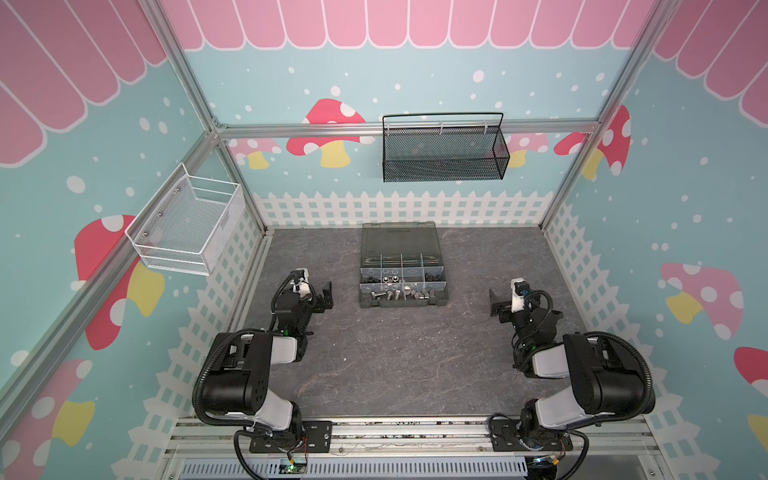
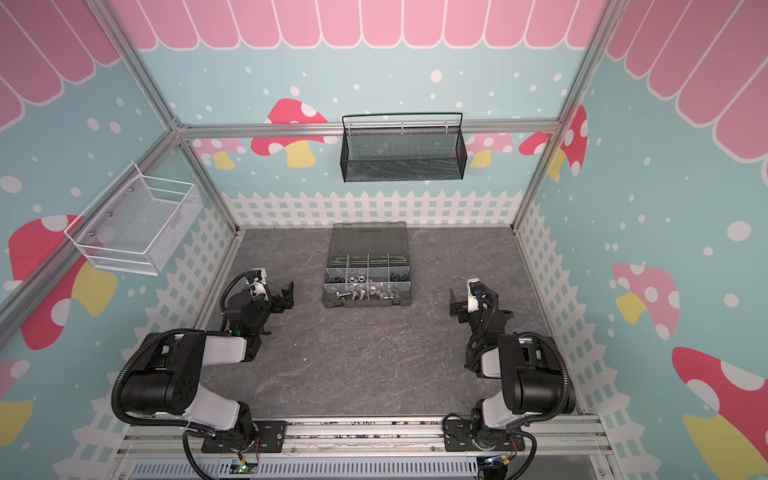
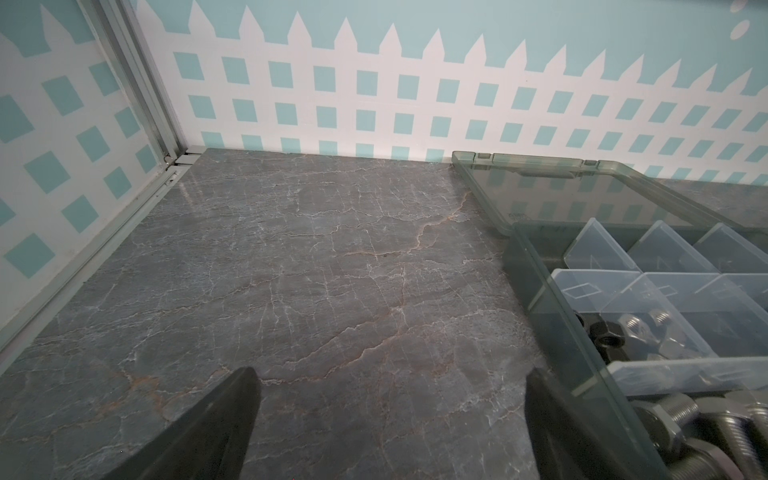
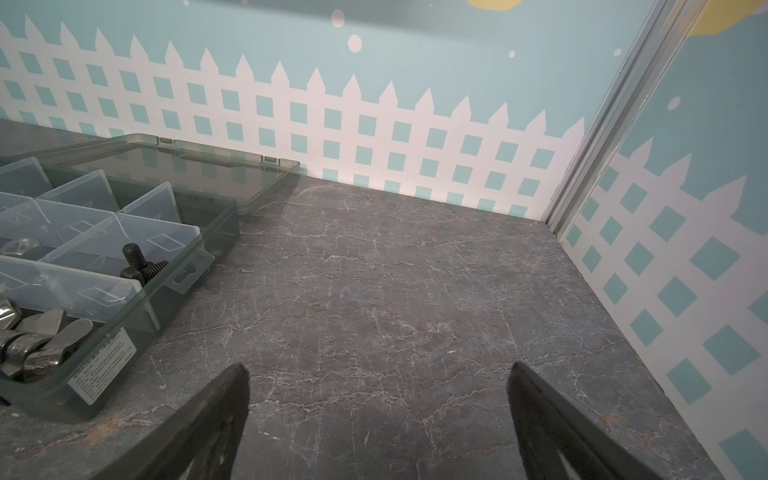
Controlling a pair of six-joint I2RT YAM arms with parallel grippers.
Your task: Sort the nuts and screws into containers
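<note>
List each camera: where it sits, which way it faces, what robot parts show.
Top views: high at the front, looking down on the grey marbled table; left arm and right arm show whole.
Left wrist: on the left arm, facing the back left corner past the open left pincer.
Right wrist: mirrored, facing the back right corner past the open right pincer.
Shared: all show the dark grey plastic organiser case, lid open.

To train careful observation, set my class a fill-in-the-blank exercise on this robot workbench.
1. The lid of the organiser case is ____, not shut.
2. The left gripper and right gripper each hold ____.
3. The black screws lie at the case's end nearest the ____ gripper.
Missing words: open; nothing; right.
</note>
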